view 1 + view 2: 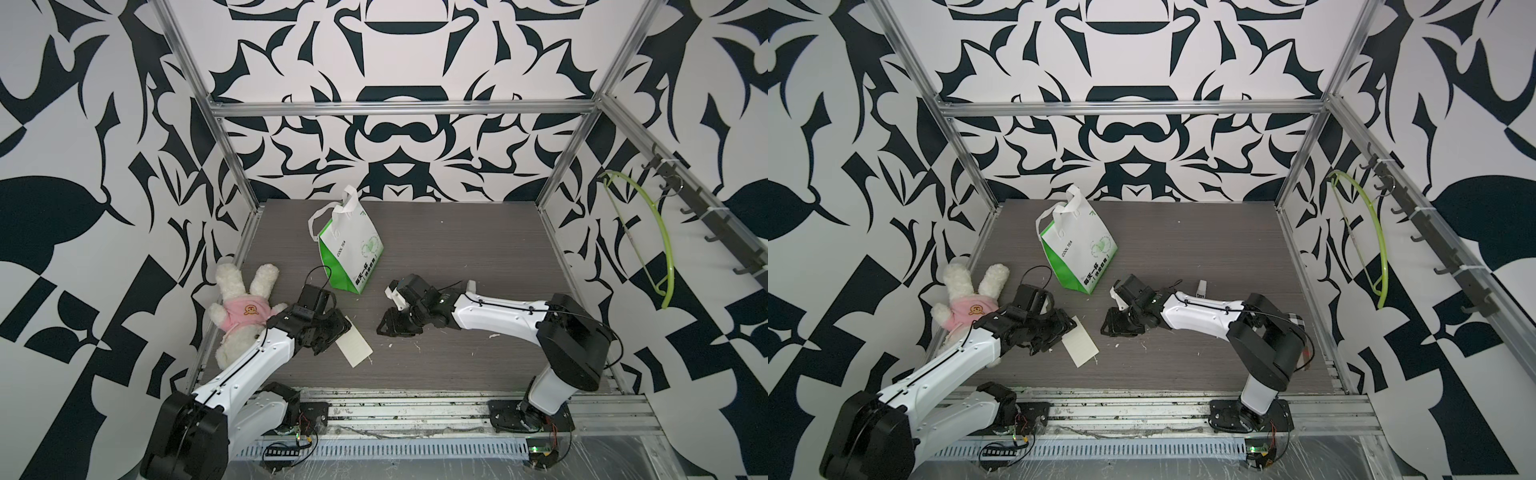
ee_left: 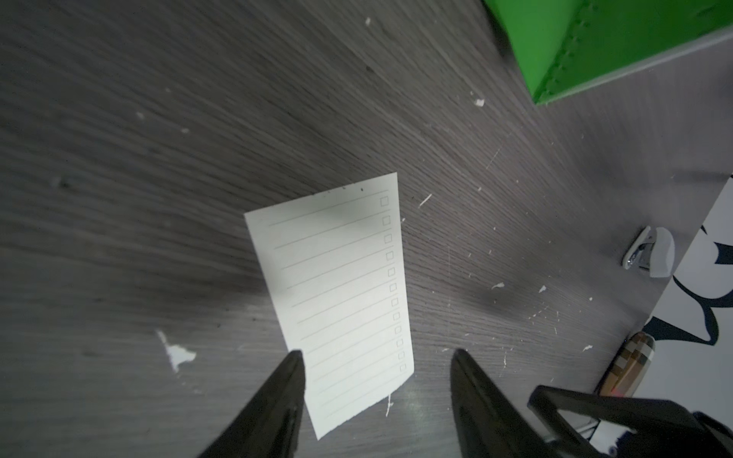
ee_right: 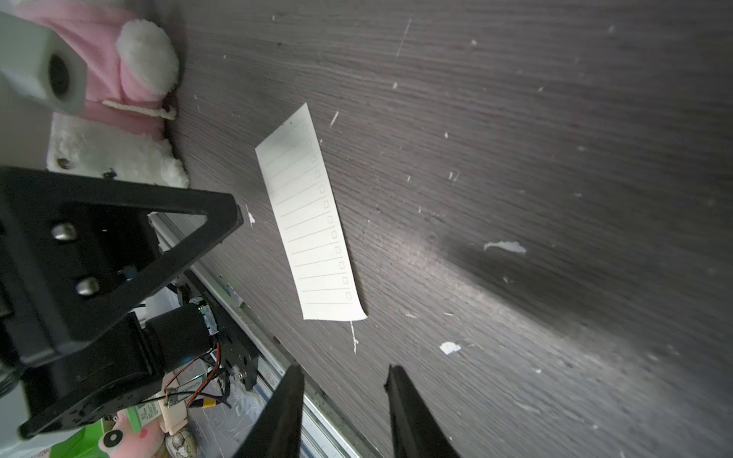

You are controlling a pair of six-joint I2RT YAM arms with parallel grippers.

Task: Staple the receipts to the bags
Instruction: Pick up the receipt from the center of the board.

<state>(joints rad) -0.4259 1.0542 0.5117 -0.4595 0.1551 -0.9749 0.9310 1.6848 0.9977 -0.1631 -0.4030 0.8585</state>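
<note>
One receipt (image 2: 337,293) lies flat beneath the spread left hand (image 2: 377,352).

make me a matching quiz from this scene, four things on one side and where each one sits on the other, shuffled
Things:
1. receipt
2. COOL TEA bag
3. plush bunny
4. white stapler

Places:
a. lying at the left edge of the table
b. flat on the table at the left gripper
c. on the table just beyond the right arm
d. standing toward the back of the table, handles up

Pairs: 1-b, 2-d, 3-a, 4-c
</note>
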